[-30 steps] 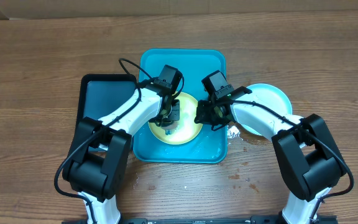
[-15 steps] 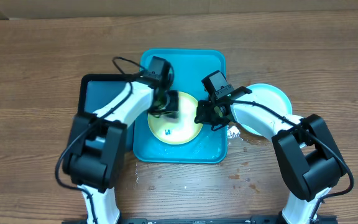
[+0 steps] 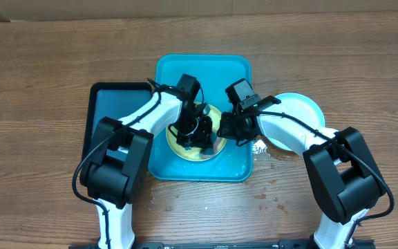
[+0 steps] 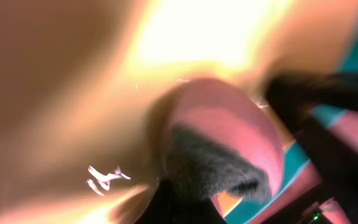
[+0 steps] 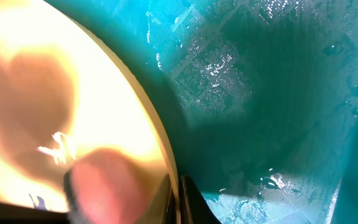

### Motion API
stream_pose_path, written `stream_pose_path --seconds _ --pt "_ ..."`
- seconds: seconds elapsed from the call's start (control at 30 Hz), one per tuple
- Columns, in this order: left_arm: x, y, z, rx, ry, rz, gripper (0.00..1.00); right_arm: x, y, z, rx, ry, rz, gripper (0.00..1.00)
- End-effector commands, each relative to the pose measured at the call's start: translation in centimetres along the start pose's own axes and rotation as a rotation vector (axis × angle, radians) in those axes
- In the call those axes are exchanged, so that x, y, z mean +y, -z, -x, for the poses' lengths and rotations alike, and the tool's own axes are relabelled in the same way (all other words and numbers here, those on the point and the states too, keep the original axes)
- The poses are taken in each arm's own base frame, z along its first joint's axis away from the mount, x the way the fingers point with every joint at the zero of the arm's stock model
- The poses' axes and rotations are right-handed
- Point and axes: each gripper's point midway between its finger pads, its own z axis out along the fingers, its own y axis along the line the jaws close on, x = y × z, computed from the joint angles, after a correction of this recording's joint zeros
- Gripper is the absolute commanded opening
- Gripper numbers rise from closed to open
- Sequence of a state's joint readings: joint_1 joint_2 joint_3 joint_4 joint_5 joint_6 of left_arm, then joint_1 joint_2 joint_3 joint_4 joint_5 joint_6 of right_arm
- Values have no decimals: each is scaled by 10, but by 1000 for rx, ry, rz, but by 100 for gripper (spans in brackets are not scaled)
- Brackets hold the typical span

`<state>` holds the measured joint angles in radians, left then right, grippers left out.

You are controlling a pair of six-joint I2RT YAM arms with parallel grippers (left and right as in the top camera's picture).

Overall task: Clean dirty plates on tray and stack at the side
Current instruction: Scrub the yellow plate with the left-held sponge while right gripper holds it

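Yellow-green plate [image 3: 185, 151] in cyan tray [image 3: 185, 72], left tool [image 3: 197, 131] above, right tool [image 3: 225, 126] at rim, grips unclear

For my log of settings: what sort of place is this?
Probably a lab test bench rather than a kitchen: two robot arms mounted at a wooden table, working on a plate in a cyan tray, what looks like cardboard behind.

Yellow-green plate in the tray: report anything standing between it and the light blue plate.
The raised right rim of the tray lies between the yellow-green plate and the light blue plate. The right gripper sits at the plate's right edge and its arm crosses that path. A small shiny scrap lies beside the rim.
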<state>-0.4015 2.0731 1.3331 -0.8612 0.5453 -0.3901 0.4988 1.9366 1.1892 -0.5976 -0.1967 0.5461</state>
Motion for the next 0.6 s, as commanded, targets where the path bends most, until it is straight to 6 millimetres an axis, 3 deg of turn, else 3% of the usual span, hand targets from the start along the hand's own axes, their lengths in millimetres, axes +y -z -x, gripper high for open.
stream_pose_path --seconds 0.0,0.13,0.23,0.37,0.57 --pt "101 1 -10 4 137 446 4 -11 -6 0 -10 -3 -49 4" --pt "144 29 -8 -61 181 720 4 -11 -6 0 -10 -3 -49 4" --pt "158 49 -4 -116 200 846 5 -11 -6 0 -10 -3 -49 4" --pt "159 77 7 -180 220 955 4 -11 -6 0 -10 -3 -49 4" --pt "139 109 38 -300 207 965 4 -11 -6 0 -10 1 -49 4"
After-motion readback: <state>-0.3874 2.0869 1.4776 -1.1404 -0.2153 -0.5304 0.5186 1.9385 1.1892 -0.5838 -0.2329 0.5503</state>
